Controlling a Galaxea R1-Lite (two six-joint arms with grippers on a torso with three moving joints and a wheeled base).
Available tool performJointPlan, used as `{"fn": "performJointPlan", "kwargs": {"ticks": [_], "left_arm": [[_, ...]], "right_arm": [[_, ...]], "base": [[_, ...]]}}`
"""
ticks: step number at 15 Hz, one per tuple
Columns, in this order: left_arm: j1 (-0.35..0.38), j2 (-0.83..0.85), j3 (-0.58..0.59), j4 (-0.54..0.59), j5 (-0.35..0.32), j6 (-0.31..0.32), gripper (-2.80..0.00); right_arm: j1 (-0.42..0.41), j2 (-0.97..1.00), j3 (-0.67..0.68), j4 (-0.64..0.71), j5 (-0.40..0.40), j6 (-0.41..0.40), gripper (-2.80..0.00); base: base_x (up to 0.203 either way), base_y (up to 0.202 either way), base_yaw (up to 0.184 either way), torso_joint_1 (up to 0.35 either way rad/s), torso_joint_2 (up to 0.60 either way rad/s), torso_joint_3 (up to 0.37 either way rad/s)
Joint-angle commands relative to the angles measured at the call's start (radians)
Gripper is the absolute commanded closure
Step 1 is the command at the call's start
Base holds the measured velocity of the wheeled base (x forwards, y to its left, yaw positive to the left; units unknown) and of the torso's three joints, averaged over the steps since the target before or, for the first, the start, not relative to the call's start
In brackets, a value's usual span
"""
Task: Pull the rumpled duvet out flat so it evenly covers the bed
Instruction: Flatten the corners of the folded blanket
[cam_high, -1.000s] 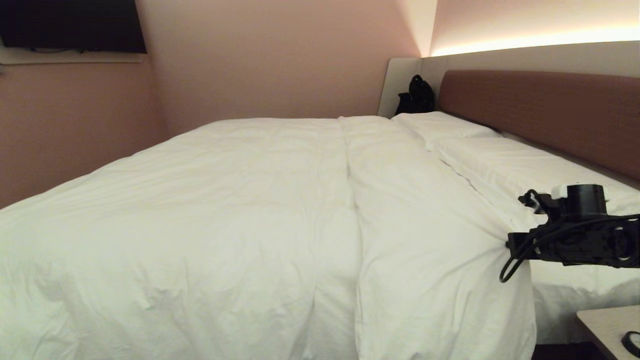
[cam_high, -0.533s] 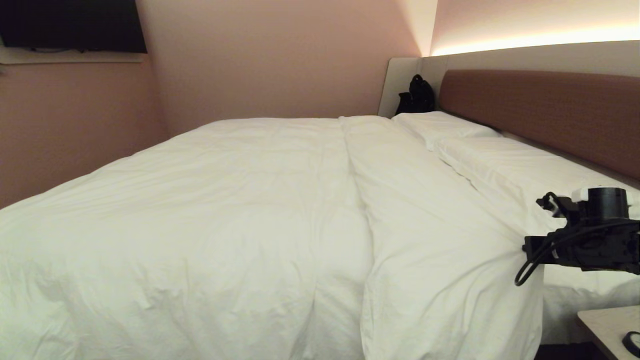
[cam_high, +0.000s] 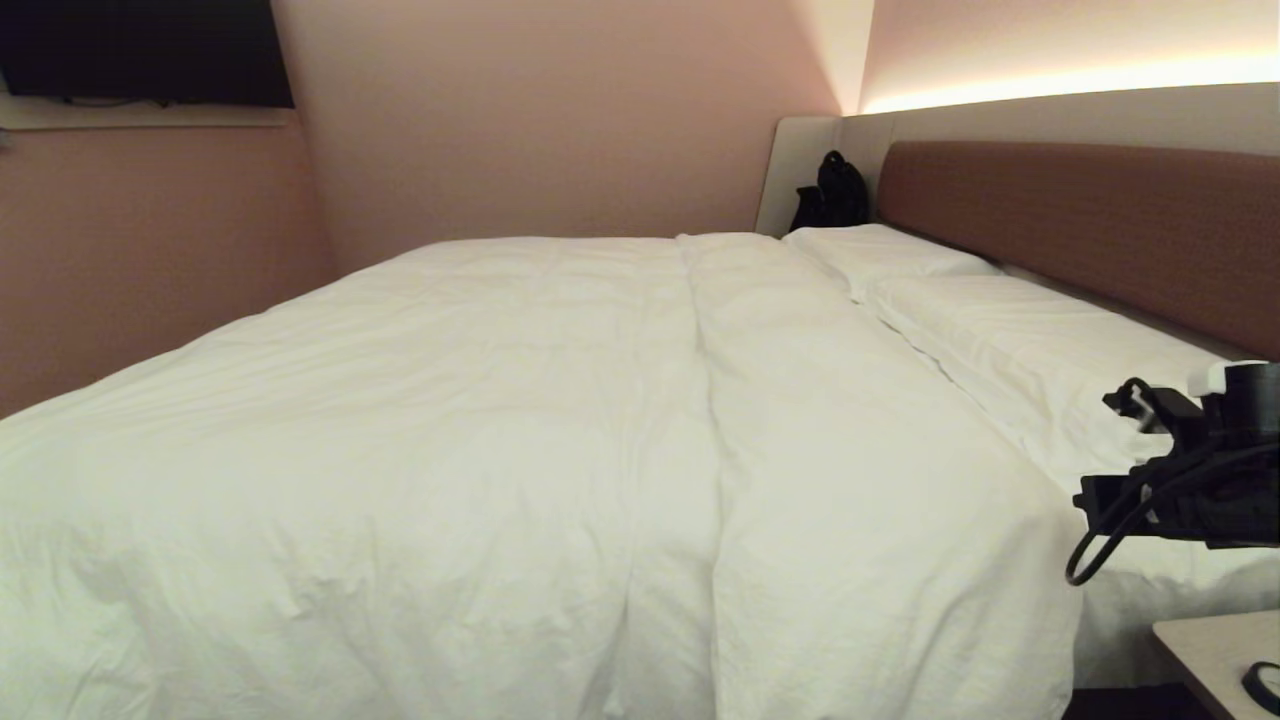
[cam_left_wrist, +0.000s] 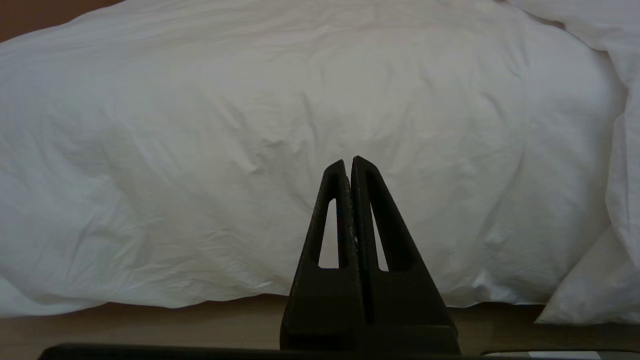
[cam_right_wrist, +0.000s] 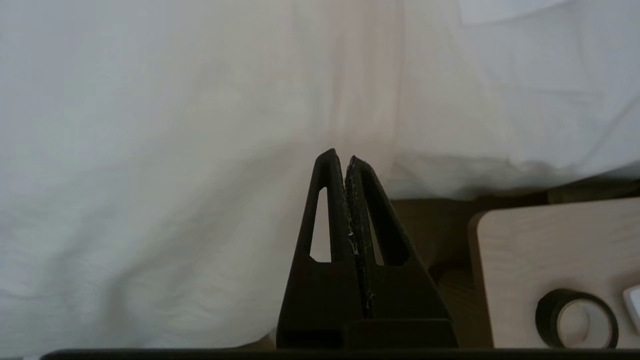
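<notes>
Withdrawn rightward since a second ago — right claw (cam_right_wrist: 345, 159), pinched closed, empty, nearer arm. Duvet (cam_high: 520, 470) spread over bed (cam_high: 1120, 620), leftward of claw; left claw (cam_left_wrist: 350, 162) likewise closed.

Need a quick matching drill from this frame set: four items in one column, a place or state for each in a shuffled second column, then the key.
Column 1:
1. duvet
2. right claw
3. roll of tape
4. black bag

Column 2:
A. on the bedside table
B. shut, holding nothing
C. in the far corner beside the headboard
D. spread over the bed, a long fold running down it

Pairs: 1-D, 2-B, 3-A, 4-C
</notes>
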Motion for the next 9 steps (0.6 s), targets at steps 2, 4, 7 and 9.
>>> {"fn": "performJointPlan", "kwargs": {"ticks": [2, 4, 7, 9], "left_arm": [[0.000, 0.001, 0.000, 0.000, 0.000, 0.000, 0.00], [0.000, 0.001, 0.000, 0.000, 0.000, 0.000, 0.00], [0.000, 0.001, 0.000, 0.000, 0.000, 0.000, 0.00], [0.000, 0.000, 0.000, -0.002, 0.000, -0.002, 0.00]], "right_arm": [[0.000, 0.055, 0.006, 0.010, 0.003, 0.000, 0.00], [0.000, 0.054, 0.013, 0.010, 0.003, 0.001, 0.00], [0.002, 0.045, 0.037, 0.009, 0.003, -0.006, 0.00], [0.010, 0.041, 0.073, 0.008, 0.003, -0.011, 0.00]], "base": [[0.000, 0.000, 0.000, 0.000, 0.00, 0.000], [0.000, 0.000, 0.000, 0.000, 0.00, 0.000], [0.000, 0.000, 0.000, 0.000, 0.00, 0.000], [0.000, 0.000, 0.000, 0.000, 0.00, 0.000]]}}
